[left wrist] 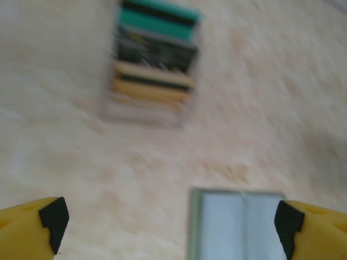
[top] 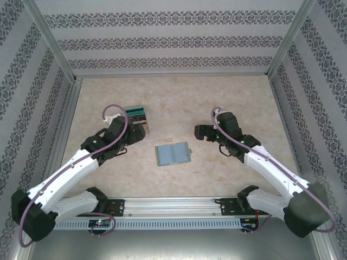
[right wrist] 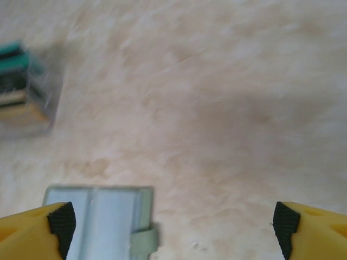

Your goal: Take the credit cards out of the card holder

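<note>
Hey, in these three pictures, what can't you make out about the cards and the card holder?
Number of credit cards in the stack: blurred in the left wrist view, too small in the top view, where the left arm overlaps its near edge.
Whether pockets of the card holder are empty: too small from above, cut off by the bottom edge in both wrist views.

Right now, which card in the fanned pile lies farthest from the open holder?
The teal card. It sits at the far end of the pile, while the dark card and then the tan card lie step by step closer to the card holder.
</note>
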Action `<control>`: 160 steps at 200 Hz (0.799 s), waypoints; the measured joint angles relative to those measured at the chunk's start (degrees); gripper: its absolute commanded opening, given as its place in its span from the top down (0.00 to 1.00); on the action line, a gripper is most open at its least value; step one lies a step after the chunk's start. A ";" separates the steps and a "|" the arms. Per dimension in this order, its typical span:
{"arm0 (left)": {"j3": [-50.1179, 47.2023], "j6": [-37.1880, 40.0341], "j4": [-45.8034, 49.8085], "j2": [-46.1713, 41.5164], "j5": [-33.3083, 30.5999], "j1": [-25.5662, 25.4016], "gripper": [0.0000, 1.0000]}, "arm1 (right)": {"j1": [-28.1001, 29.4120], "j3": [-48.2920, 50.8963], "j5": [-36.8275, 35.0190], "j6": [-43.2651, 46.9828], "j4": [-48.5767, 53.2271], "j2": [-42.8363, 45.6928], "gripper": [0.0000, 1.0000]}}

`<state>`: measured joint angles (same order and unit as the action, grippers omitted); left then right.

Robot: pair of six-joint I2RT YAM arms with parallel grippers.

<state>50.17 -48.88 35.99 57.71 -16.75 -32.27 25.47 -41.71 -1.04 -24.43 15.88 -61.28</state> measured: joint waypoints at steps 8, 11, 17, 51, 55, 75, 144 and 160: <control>-0.55 0.70 0.44 -1.46 -4.26 0.20 0.01 | -1.64 0.68 -1.92 0.37 -0.04 1.14 0.02; -0.83 1.01 0.57 -2.01 -6.01 0.35 0.01 | -2.29 0.92 -2.62 0.46 -0.04 1.46 0.02; -1.57 1.84 0.90 -2.97 -9.49 0.72 0.01 | -3.50 1.33 -3.80 0.85 -0.04 1.88 0.02; -7.26 9.92 -1.44 -3.10 -20.87 7.04 0.01 | -9.84 1.90 -10.91 4.76 -0.70 0.79 0.02; -8.24 11.21 -2.54 -2.64 -21.73 7.98 0.01 | -10.34 1.90 -11.61 5.33 -1.07 0.33 0.02; -13.53 17.99 -9.73 -0.96 -22.69 12.11 0.01 | -12.46 2.36 -14.82 9.01 -4.28 -3.08 0.02; -24.46 34.49 -43.23 11.19 -11.10 28.55 0.01 | -18.84 13.62 -16.90 17.33 -32.09 -12.26 0.02; -26.12 35.85 -50.25 15.69 -7.65 30.16 0.01 | -19.91 13.92 -16.09 18.80 -38.01 -16.28 0.02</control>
<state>24.05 -13.04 -14.26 73.41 -24.40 -2.11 5.56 -27.79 -17.12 -5.63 -22.13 -77.56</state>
